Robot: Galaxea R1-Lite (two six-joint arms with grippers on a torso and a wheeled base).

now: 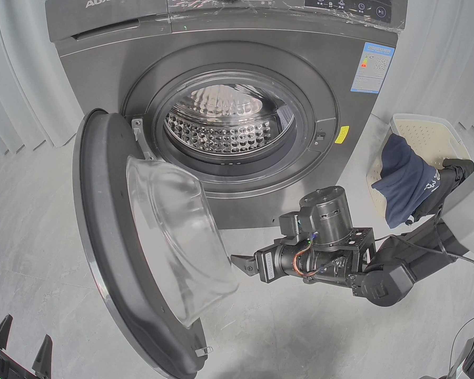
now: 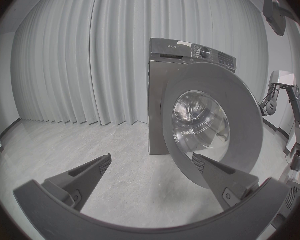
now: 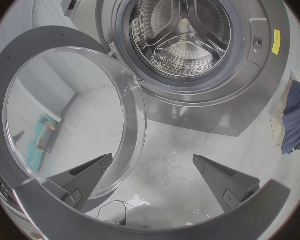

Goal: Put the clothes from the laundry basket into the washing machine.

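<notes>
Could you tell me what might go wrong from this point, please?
The right hand sits open close to the open door's glass bowl; turning toward the laundry basket could clip it. The navy garment hangs over the basket rim beside a black garment, so a pull may drag both or tip the basket.

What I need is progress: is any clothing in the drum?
No, the drum shows bare metal, and the dark clothes hang over the basket.

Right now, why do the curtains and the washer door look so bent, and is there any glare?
Left wrist view: the wide lens bows the curtains; right wrist view: it curves the door likewise; head view: bright glints on the drum.
</notes>
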